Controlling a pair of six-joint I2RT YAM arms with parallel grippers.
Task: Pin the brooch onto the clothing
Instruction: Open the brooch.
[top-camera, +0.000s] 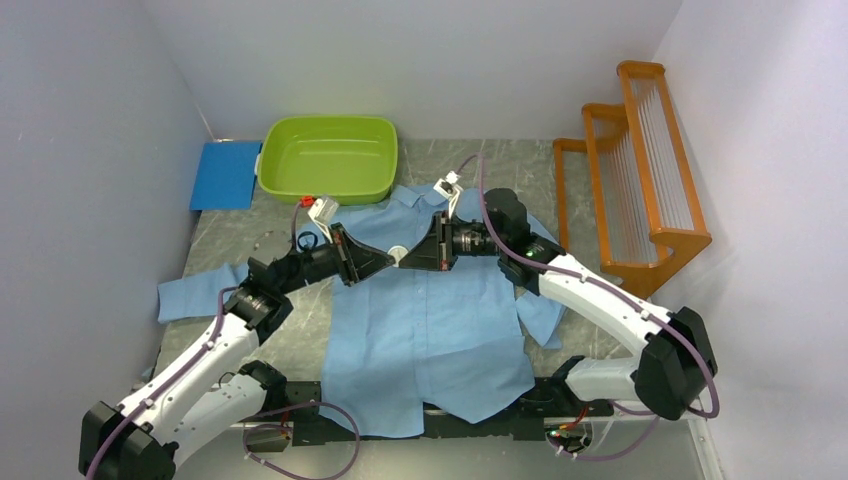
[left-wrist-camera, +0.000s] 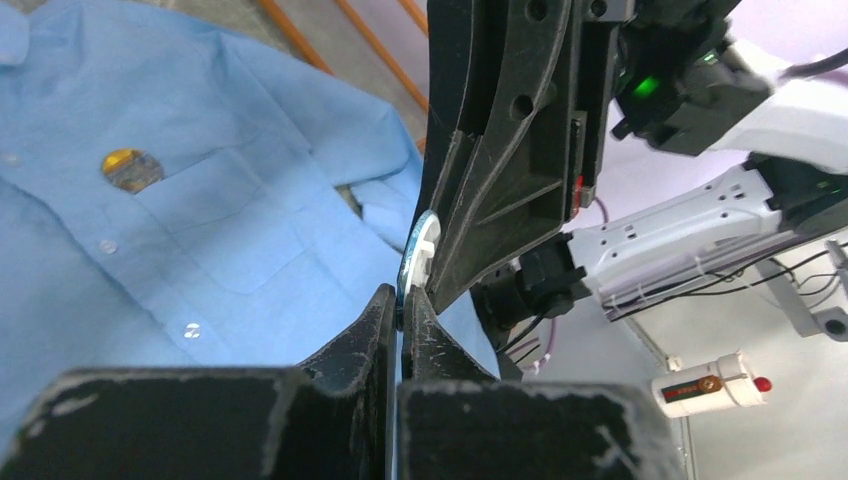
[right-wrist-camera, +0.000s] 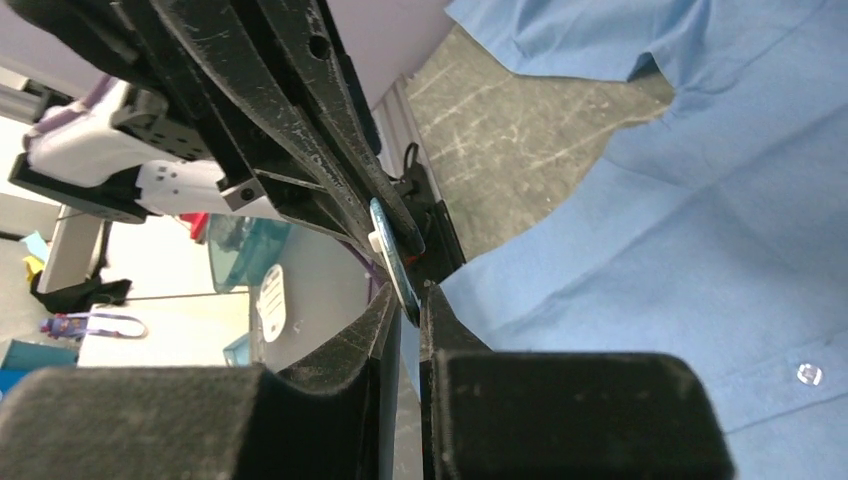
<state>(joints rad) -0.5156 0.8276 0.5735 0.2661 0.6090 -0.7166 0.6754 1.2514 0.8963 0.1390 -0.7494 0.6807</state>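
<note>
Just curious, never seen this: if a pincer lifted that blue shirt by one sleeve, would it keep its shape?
Probably not: the shirt lies flat with soft creases at its folded sleeve, so it would likely droop. It looks thin, so probably light, and pushing would likely bunch it.

Green tub (top-camera: 328, 160), blue board (top-camera: 226, 175) — orange rack (top-camera: 684, 243)

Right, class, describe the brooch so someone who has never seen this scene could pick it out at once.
Find the light blue shirt. Above its chest the left arm's fingers and the right arm's fingers meet tip to tip, pinching the brooch between them. It is a small round white disc with a blue rim, held off the cloth, unlike the shirt's buttons.
</note>
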